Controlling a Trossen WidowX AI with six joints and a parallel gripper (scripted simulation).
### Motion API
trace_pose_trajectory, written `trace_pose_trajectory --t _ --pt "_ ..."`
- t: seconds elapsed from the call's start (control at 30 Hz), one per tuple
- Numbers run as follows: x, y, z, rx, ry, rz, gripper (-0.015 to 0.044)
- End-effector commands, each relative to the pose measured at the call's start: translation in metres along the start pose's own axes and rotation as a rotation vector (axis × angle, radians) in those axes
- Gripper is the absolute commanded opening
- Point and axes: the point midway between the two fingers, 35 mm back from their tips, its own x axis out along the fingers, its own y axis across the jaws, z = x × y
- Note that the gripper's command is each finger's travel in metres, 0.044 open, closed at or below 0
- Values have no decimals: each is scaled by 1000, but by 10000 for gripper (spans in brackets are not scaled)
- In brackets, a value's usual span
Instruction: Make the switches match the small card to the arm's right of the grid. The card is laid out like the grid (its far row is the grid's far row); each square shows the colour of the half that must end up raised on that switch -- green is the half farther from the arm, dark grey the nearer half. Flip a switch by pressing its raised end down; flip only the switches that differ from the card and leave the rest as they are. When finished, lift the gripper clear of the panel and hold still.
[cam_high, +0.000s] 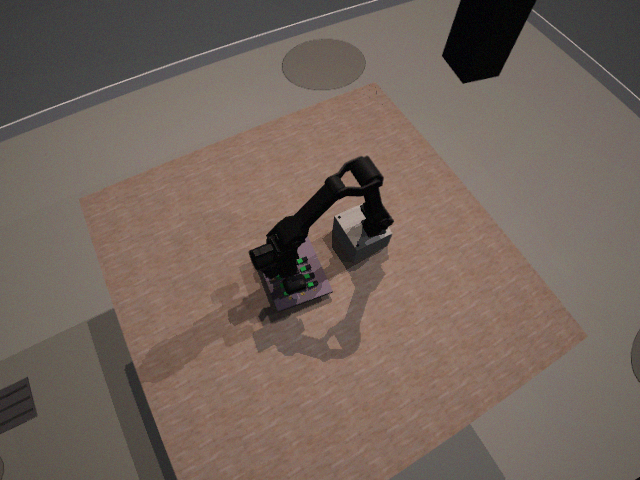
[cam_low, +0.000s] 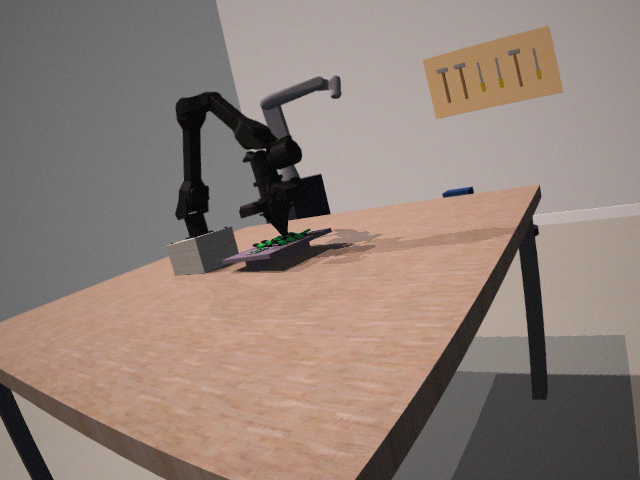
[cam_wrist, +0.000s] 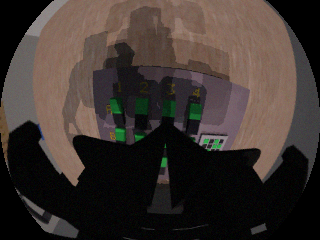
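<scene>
The purple switch panel (cam_high: 316, 254) (cam_low: 247, 257) (cam_wrist: 231, 106) stands tilted under my arm. In the wrist view the far-row switches show: column 1 (cam_wrist: 116, 106), column 2 (cam_wrist: 142, 106), column 3 (cam_wrist: 169, 108) and column 4 (cam_wrist: 195, 111), each green on the far half and dark on the near half. Which halves are raised is hard to tell. My gripper (cam_low: 284, 234) (cam_wrist: 166, 127) is shut and empty, its tips low at the near dark end of the column 3 switch; contact is unclear. The fingers hide much of the nearer rows. The card (cam_wrist: 213, 143) is partly visible, its lower edge covered.
The arm's base stands on a grey-white box (cam_high: 356, 242) (cam_low: 201, 254) beside the panel's near side. The wooden table (cam_high: 413, 320) (cam_low: 217, 351) carries both, and the arm's shadow falls across the panel and table. A grey arm-shaped object (cam_low: 297, 93) stands behind in the exterior view.
</scene>
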Motion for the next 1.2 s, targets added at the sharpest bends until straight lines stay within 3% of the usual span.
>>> trace_pose_trajectory --t 0.0,1.17 --pt "1 -1 0 -3 0 -5 0" --pt "4 -1 0 -3 0 -5 0"
